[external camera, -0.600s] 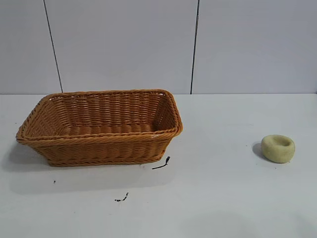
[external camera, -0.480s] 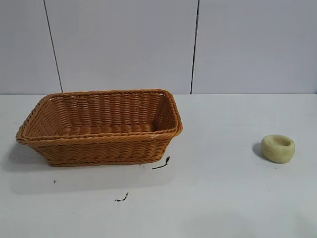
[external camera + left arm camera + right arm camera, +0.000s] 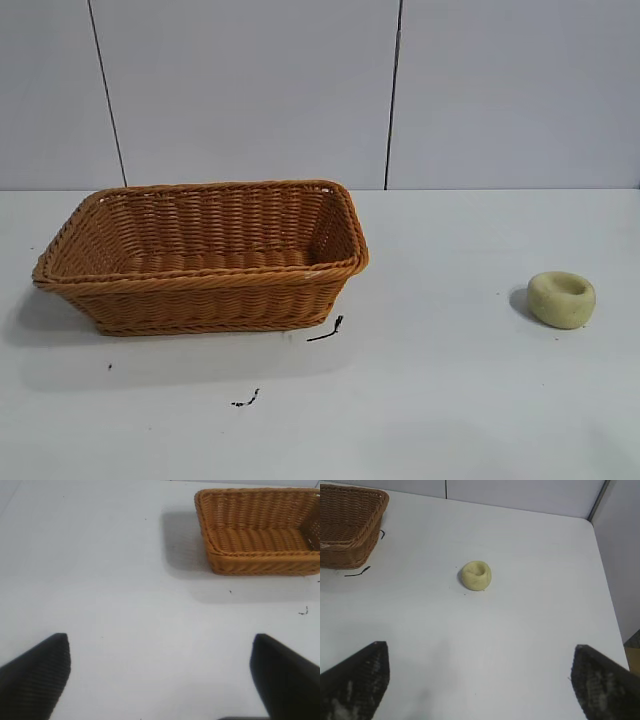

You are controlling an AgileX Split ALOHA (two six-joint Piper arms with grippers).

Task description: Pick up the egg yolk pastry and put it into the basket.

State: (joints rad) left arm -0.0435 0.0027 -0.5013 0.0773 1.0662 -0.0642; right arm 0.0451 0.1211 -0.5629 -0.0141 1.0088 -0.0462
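Note:
The egg yolk pastry (image 3: 561,299) is a small pale yellowish-green puck with a dimple on top. It lies on the white table at the right, far from the basket (image 3: 200,257). The orange-brown wicker basket stands at the left and holds nothing. In the right wrist view the pastry (image 3: 476,575) lies ahead of my right gripper (image 3: 479,652), which is open and empty above bare table. My left gripper (image 3: 160,642) is open and empty, with the basket (image 3: 257,530) farther off. Neither gripper shows in the exterior view.
Two small black scraps (image 3: 326,330) (image 3: 246,400) lie on the table in front of the basket. The table's right edge (image 3: 607,585) runs well to the right of the pastry. A panelled white wall stands behind.

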